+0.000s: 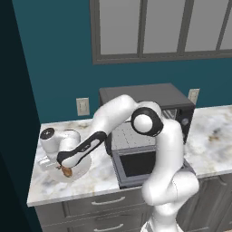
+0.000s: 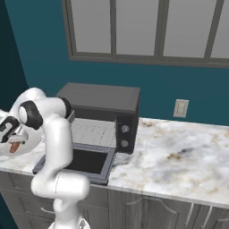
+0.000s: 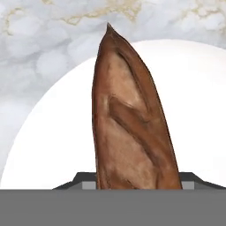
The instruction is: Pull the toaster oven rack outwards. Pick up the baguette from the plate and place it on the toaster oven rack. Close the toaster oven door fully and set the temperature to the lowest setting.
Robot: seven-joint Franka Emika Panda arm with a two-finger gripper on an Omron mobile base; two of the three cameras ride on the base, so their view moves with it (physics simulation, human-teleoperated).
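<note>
The baguette (image 3: pixel 132 128), golden-brown and scored, stands between my gripper's (image 3: pixel 139 181) two dark fingertips, which press its sides over the white plate (image 3: pixel 48 137). In the left base view the gripper (image 1: pixel 66 169) is low over the plate (image 1: pixel 81 173) at the counter's left end, with the baguette (image 1: pixel 67 171) in it. The dark toaster oven (image 1: pixel 149 97) stands to the right. Its door (image 1: pixel 140 165) is folded down flat and the light-grey rack (image 1: pixel 129 136) sits inside the oven. From the right base view the oven (image 2: pixel 103 100), rack (image 2: pixel 91 132) and door (image 2: pixel 85 162) show too.
Round knobs (image 2: pixel 124 136) sit on the oven's right panel. Marble counter (image 2: pixel 179 156) stretches wide to the oven's right. Wall outlets (image 1: pixel 82 106) (image 2: pixel 180 108) and a window (image 1: pixel 158 27) are behind. Drawers (image 1: pixel 108 200) run below the counter edge.
</note>
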